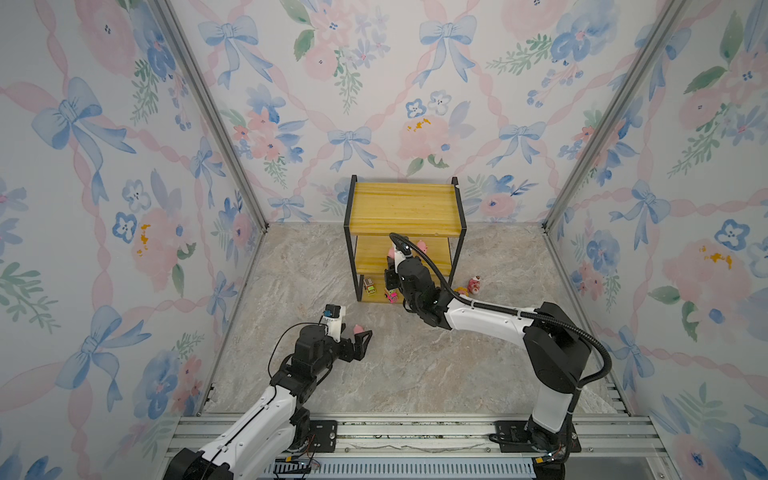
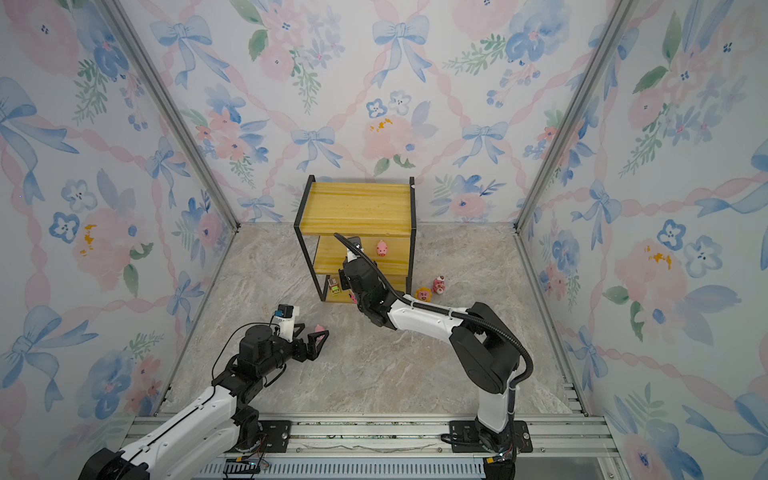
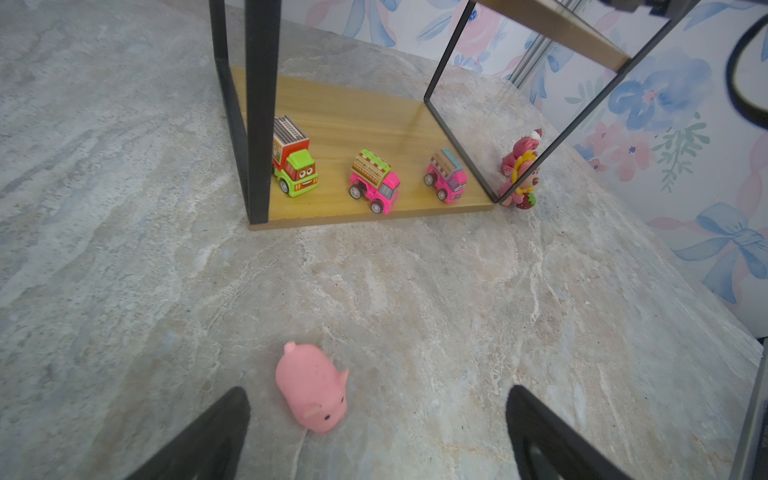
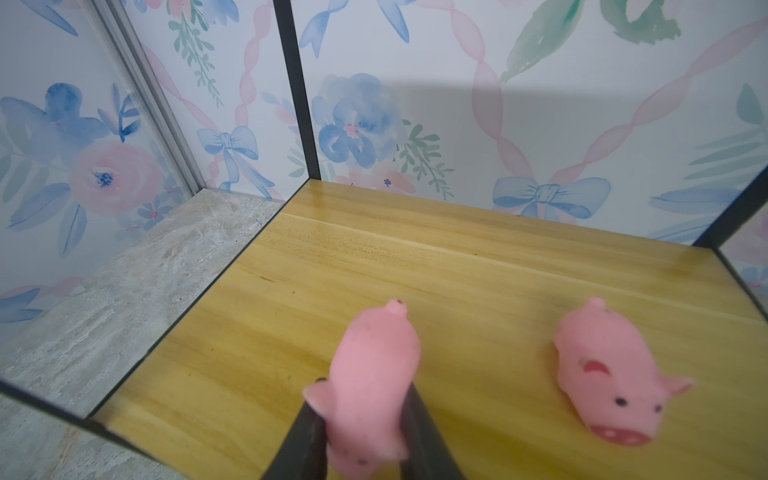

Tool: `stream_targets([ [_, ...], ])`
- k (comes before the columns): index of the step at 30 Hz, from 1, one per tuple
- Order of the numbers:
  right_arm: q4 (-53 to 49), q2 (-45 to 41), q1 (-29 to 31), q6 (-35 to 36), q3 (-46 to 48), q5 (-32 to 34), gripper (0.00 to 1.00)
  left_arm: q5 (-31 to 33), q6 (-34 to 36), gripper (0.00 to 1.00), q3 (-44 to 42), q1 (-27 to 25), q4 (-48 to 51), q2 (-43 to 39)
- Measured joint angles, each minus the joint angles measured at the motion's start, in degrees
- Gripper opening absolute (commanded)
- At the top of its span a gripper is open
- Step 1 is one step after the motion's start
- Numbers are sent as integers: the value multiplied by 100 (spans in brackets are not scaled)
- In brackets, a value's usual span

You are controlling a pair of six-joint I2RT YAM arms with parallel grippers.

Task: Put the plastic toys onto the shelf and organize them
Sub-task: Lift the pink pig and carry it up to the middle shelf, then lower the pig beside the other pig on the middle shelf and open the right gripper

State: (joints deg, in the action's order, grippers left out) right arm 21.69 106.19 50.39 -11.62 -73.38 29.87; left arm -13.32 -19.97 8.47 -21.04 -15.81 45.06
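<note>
the left gripper [image 1: 360,343] hangs low over the table [image 1: 415,365], its claw spread wide. a loose pig [image 3: 313,386] lies on the table between the two fingers [image 3: 224,419]. it is nearer one of them, and in the left wrist view it is apart from both.

the shelf [image 1: 403,203] stands at the back, near the middle. three vehicles sit in a row on its bottom board [image 3: 374,120], close to the front edge: a green truck [image 3: 295,166], a pink truck [image 3: 374,183] and a pink van [image 3: 446,176]. each stands apart from the next.

the right gripper [image 4: 362,409] reaches into the middle tier, its claw narrow and clamped on a second pig [image 4: 374,353]. this pig is over the middle board [image 4: 457,266]; whether it rests on the wood i cannot tell. to its right a third pig [image 4: 611,374] sits on the same board, apart from the held one.

on the table right of the shelf stand a sunflower bear [image 2: 424,294] and, just behind it, a plain bear [image 2: 439,284], close together.
</note>
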Motion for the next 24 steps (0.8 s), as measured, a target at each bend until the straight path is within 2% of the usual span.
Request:
stream_targets([
  [24, 13, 210, -170, -302, -72, 129, 29, -2, 0, 97, 0, 0, 0, 0],
])
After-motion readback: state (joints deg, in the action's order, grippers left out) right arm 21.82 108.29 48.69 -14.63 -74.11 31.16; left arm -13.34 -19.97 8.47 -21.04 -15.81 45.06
